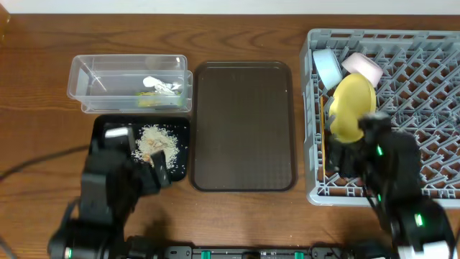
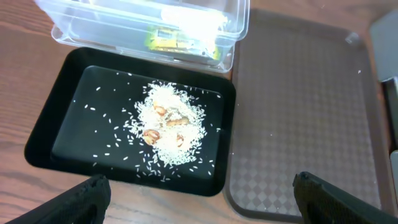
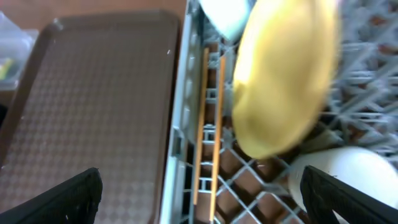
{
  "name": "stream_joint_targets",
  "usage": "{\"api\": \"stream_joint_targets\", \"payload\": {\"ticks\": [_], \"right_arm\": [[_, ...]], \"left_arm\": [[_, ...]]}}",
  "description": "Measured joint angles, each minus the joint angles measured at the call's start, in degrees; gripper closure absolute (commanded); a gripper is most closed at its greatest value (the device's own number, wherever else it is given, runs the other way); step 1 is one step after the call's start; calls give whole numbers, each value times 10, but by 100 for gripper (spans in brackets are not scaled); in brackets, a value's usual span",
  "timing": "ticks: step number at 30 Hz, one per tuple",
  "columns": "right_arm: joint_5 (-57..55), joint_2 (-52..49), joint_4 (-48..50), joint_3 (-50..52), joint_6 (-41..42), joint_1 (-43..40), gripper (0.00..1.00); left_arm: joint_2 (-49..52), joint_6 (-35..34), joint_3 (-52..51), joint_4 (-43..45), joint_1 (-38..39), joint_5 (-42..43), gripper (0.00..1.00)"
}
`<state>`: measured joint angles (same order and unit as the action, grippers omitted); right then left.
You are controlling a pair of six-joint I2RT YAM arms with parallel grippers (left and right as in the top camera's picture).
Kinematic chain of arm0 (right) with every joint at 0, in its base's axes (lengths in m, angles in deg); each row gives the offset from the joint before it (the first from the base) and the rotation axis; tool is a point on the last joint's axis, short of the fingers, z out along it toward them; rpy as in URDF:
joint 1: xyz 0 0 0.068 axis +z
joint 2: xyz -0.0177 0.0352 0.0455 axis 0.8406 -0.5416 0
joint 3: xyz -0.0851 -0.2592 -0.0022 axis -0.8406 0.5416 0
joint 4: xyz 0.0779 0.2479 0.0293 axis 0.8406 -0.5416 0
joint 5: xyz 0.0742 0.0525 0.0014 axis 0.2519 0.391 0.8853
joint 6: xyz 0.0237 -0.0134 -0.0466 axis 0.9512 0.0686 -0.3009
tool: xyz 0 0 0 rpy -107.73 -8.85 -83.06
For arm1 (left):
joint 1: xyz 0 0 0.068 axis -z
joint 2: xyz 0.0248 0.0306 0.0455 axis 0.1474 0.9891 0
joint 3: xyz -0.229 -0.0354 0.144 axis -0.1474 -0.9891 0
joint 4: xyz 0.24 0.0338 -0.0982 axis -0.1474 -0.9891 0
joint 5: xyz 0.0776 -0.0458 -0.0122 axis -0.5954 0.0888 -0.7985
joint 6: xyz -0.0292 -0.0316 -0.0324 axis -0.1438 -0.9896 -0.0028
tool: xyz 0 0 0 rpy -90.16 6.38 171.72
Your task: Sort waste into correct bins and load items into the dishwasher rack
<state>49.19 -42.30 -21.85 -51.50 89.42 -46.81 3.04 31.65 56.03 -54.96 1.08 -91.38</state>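
Note:
The grey dishwasher rack (image 1: 417, 79) stands at the right. In it are the yellow plate (image 1: 352, 108) on edge, the light blue bowl (image 1: 328, 68) and a pale cup (image 1: 363, 68). The wooden chopsticks (image 3: 208, 124) lie along the rack's left edge, and a white bowl (image 3: 348, 174) sits beside the plate (image 3: 280, 81). The black tray (image 1: 180, 129) holds rice scraps (image 1: 154, 140). The clear tub (image 1: 93, 72) holds the yellow-green wrapper (image 2: 180, 42) and the white paper scrap (image 1: 162, 84). My left gripper (image 2: 199, 186) is open and empty over the black tray's near edge. My right gripper (image 3: 199, 180) is open and empty above the chopsticks.
The large brown serving tray (image 1: 244, 122) lies bare between the bins and the rack, and it also shows in the left wrist view (image 2: 298, 112) and the right wrist view (image 3: 93, 99). The tub and the black tray (image 2: 81, 118) touch each other. Wooden table all around.

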Motion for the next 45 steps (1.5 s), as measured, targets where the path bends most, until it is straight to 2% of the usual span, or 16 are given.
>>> {"api": "stream_joint_targets", "payload": {"ticks": [7, 18, 25, 32, 39, 45], "right_arm": [[-20, 114, -55, 21, 0, 0, 1], [-25, 120, -144, 24, 0, 0, 1], [-30, 127, -156, 25, -2, 0, 1], [-32, 210, 9, 67, -52, -16, 1], [-13, 333, 205, 235, -71, -63, 1], [-9, 380, 373, 351, -75, -69, 1]], "left_arm": [[-60, 0, -12, -15, 0, 0, 3], [-62, 0, -12, -15, 0, 0, 2], [-62, 0, -12, -15, 0, 0, 2], [-62, 0, -13, -15, 0, 0, 2], [-62, 0, -13, -15, 0, 0, 2], [-62, 0, -14, -15, 0, 0, 2]]}}
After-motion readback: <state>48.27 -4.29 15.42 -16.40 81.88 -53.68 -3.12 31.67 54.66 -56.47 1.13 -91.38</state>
